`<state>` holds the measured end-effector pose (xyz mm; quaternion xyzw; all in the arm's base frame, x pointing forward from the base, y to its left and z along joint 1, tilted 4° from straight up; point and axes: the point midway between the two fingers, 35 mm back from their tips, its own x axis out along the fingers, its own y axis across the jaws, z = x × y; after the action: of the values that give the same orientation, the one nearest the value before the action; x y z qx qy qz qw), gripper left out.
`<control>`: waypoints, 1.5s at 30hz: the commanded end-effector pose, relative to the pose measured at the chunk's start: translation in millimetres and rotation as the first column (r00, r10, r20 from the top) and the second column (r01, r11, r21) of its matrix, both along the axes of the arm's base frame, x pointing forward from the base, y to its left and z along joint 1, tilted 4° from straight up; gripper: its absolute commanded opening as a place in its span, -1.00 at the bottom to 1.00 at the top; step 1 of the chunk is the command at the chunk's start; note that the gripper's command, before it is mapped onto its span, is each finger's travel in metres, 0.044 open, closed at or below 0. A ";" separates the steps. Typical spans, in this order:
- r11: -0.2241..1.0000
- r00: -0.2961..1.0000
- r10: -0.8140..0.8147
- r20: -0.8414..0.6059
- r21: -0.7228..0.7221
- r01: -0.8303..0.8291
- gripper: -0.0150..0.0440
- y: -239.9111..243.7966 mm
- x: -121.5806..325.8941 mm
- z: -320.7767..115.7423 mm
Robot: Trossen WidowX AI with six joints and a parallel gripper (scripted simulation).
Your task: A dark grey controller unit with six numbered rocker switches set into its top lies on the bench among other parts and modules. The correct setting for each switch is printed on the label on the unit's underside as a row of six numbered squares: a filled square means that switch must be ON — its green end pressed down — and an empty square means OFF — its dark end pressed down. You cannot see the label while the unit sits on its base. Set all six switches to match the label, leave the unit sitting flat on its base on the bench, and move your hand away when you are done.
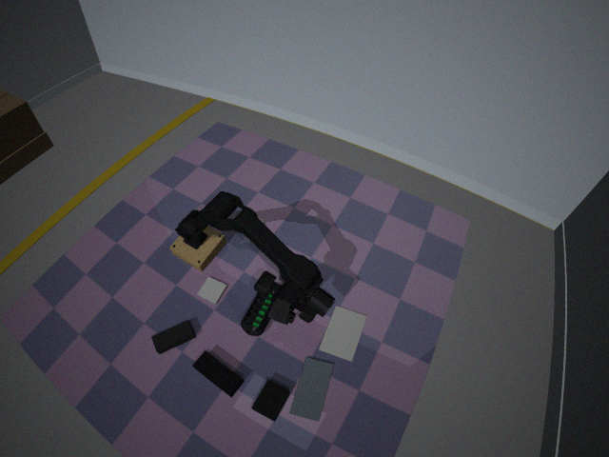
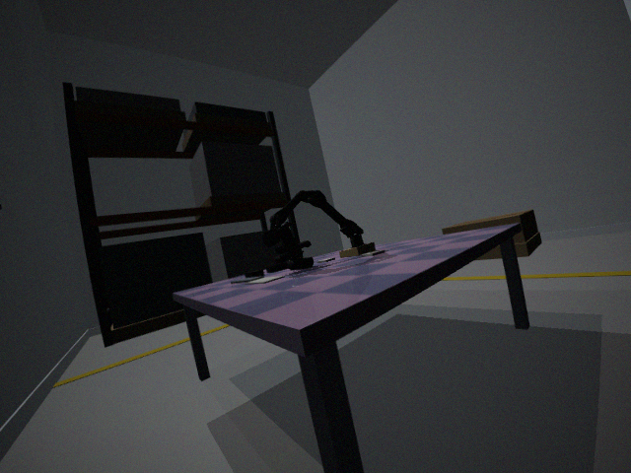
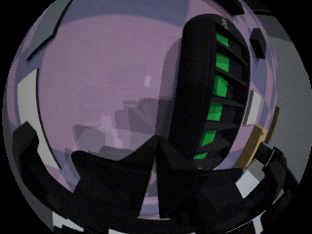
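The dark grey controller unit [image 1: 263,317] [image 2: 304,263] [image 3: 195,88] stands beside my gripper, with its row of switches facing up. Green shows on all six rockers in the wrist view, though the nearest is partly cut off by my finger. The numbers and exact tilts are too dark to read, and the underside label is hidden. My gripper [image 3: 156,139] is shut and empty. In the wrist view its tips are just left of the unit's near end. Whether they touch the unit is not clear. In the top view the wrist hides the fingertips.
A white plate [image 1: 343,332] and a grey plate [image 1: 312,388] lie on the checkered bench [image 1: 418,314]. Black blocks [image 1: 174,336] [image 1: 218,372] [image 1: 270,398] lie beyond the unit. A small white tile [image 1: 212,289] lies near the arm's wooden base [image 1: 198,253].
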<state>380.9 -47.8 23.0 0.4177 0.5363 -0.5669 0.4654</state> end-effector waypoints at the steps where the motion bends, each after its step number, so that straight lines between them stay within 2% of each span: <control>1: 1.000 1.000 0.003 -0.021 -0.003 -0.003 -0.49 -2.3 -8.7 -3.5; 45: 1.000 1.000 0.003 -0.025 -0.003 -0.003 -0.49 -3.4 -51.7 -7.2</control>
<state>336.6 -48.4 20.7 0.4183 0.5355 -0.5651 0.4678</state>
